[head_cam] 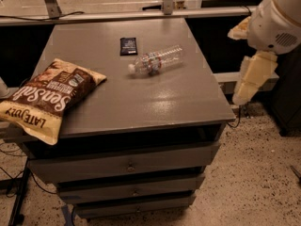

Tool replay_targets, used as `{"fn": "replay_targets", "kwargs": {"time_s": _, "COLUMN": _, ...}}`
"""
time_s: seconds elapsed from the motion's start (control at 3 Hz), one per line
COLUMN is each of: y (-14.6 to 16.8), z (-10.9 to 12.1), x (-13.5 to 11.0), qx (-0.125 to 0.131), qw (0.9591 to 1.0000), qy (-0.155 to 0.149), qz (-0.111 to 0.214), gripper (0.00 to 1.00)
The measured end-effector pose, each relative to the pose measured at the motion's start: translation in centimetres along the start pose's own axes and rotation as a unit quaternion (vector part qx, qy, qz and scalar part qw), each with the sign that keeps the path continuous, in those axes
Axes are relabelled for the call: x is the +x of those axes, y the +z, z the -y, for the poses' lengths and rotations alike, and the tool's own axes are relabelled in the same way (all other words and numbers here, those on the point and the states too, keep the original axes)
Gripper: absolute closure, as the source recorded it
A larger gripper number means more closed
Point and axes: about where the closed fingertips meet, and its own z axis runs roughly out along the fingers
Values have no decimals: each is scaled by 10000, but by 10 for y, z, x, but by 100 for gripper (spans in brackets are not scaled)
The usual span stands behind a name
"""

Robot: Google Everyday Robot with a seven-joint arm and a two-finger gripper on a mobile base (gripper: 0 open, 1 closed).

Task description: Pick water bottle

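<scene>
The water bottle is clear and ribbed, with a white cap and a red, white and green label band. It lies on its side on the grey table top, toward the back middle, cap pointing left. My gripper is the cream-coloured part hanging below the white arm, off the table's right edge. It is well to the right of the bottle and touches nothing.
A small flat black packet lies just behind and left of the bottle. A large chip bag overhangs the table's left front edge. Drawers sit under the top. A metal rail runs behind the table.
</scene>
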Motion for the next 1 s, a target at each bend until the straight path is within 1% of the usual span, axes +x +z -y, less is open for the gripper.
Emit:
{"fn": "replay_targets", "kwargs": {"time_s": 0.33, "y": 35, "z": 33, "x": -28, "qx": -42, "qw": 9986, "qy": -390, "qz": 350, "gripper": 0}}
{"fn": "replay_targets", "kwargs": {"time_s": 0.67, "y": 73, "z": 65, "x": -52, "qx": -67, "qw": 9955, "qy": -734, "qz": 590, "gripper": 0}}
{"fn": "replay_targets", "kwargs": {"time_s": 1.0, "y": 110, "z": 98, "x": -70, "qx": -131, "qw": 9933, "qy": -891, "qz": 730, "gripper": 0}}
